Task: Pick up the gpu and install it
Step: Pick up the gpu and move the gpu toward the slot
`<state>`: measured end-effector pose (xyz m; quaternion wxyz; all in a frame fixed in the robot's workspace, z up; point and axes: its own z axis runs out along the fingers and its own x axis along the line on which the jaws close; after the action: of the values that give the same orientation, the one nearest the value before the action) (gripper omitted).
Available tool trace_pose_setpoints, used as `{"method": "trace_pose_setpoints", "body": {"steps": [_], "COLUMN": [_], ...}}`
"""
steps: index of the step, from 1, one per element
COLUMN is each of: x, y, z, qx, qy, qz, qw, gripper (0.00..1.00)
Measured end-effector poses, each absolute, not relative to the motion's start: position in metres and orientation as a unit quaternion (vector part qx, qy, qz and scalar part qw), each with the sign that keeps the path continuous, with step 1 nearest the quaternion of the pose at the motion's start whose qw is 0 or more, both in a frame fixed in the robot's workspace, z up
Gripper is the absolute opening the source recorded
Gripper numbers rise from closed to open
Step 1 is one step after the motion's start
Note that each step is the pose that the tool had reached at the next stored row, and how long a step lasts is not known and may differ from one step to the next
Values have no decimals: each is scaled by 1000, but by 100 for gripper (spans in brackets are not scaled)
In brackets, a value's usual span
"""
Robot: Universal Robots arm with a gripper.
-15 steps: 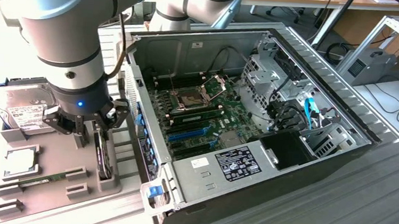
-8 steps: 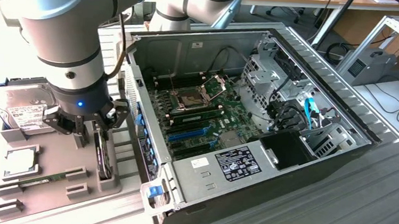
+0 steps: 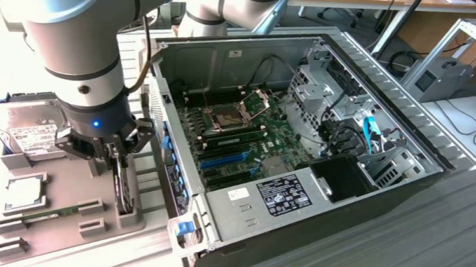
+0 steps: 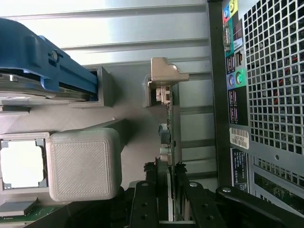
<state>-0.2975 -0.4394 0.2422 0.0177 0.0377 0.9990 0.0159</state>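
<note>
Reaching down beside the open computer case [image 3: 226, 62], pinched the gpu [image 3: 123, 185] by its upper edge, fingers [image 4: 145, 204] pressed against either face of the thin card. Held it upright on edge in its slot of the grey fixture tray [image 3: 59, 237], not yet lifted clear. Judged that the on-edge pose leaves the top edge free for such a grip. Placed the gripper [image 3: 119, 157] well away from the silver end bracket [image 4: 166, 73], probably to keep that end unobstructed.

Noted a hard drive [image 3: 26, 131] in its blue-railed holder on the same tray, with a processor chip [image 3: 25, 193] and a green memory stick [image 3: 45, 215] near it. Saw a printed grey block [image 4: 83, 164] standing just beside the card. Marked the case's side wall as the barrier between the tray and the motherboard [image 3: 246, 140]. Picked out blue expansion slots [image 3: 223, 161] on that board, with a drive cage and cables crowding its far side. Found tray and case both resting on the ribbed metal counter [image 3: 433, 244].
</note>
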Motion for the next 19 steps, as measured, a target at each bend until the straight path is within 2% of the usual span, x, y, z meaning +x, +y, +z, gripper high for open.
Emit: {"method": "trace_pose_setpoints", "body": {"steps": [19], "x": [-297], "y": [-439], "z": [250], "qx": [38], "qy": [999], "qz": [16], "qw": [18], "gripper": [27]}}
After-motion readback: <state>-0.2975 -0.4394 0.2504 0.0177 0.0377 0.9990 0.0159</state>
